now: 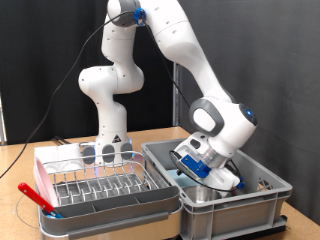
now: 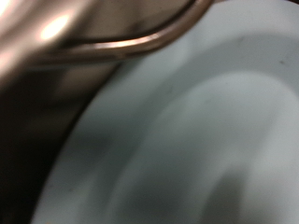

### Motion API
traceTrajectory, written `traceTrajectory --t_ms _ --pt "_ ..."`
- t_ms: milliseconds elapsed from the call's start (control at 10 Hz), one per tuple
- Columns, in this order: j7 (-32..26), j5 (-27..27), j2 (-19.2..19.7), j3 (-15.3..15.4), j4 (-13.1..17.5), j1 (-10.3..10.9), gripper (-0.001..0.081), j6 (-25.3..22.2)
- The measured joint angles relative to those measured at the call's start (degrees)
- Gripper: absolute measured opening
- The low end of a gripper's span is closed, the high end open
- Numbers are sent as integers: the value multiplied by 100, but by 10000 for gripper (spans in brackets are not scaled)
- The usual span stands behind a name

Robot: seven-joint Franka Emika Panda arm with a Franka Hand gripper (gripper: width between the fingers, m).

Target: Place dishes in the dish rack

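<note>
My gripper (image 1: 198,172) is lowered into the grey plastic crate (image 1: 262,200) at the exterior view's right, its fingers hidden among the contents. The wrist view is filled from very close by the pale blue round plate (image 2: 206,140), with the curved rim of the shiny steel bowl (image 2: 121,42) beside it. A bit of the steel bowl (image 1: 205,193) shows under the hand in the exterior view. The dish rack (image 1: 100,185), silver wire in a grey tray, stands at the exterior view's left. Something white (image 1: 106,152) stands behind its far end.
A red-handled utensil (image 1: 36,196) lies at the rack's left edge. The robot's base (image 1: 110,125) stands behind the rack. The crate's walls close around the hand. A black curtain hangs behind.
</note>
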Motion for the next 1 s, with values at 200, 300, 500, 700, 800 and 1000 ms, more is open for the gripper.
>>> traceTrajectory --t_ms 200,300,500,700,800,1000 --pt "-1 -6 -1 -26 -91 0 809 79" --pt "-6 -7 -5 -29 -104 0 809 92" --pt "-15 -7 -11 -30 -119 0 809 84" --pt "-20 -7 -13 -30 -115 0 809 -47" --pt "-20 -4 -7 -30 -90 1 809 -160" --pt "-13 -2 32 -35 -18 1 809 -291"
